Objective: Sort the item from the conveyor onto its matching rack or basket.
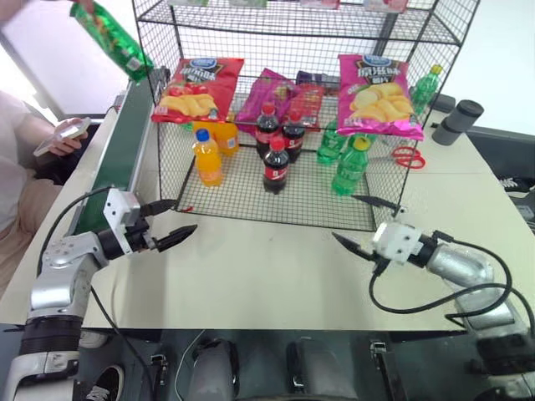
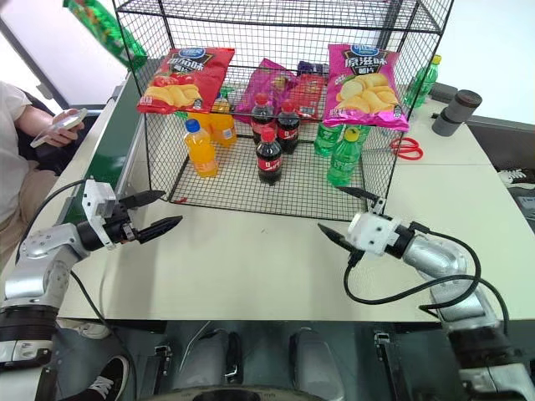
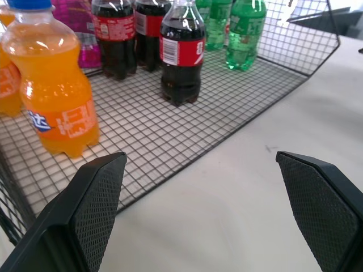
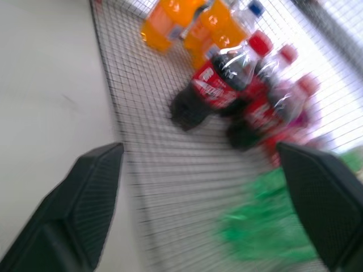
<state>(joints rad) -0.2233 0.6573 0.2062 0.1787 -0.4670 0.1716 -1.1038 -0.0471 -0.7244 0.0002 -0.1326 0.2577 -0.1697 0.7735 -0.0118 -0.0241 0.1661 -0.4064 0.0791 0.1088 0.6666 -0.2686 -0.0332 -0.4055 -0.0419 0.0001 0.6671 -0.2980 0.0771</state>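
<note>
We are waiting, left gripper point(image 1: 170, 225) and right gripper point(image 1: 364, 224) spread wide and empty; the green crisp bag point(image 1: 113, 37) arriving over the conveyor point(image 1: 117, 142) risks sliding past unreached.

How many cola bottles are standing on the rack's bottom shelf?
3: one in front nearest the rack's open edge, and two side by side behind it, and. More may be hidden behind the hanging crisp bags.

left gripper point(image 1: 170, 223) open, right gripper point(image 1: 368, 221) too — empty
</note>
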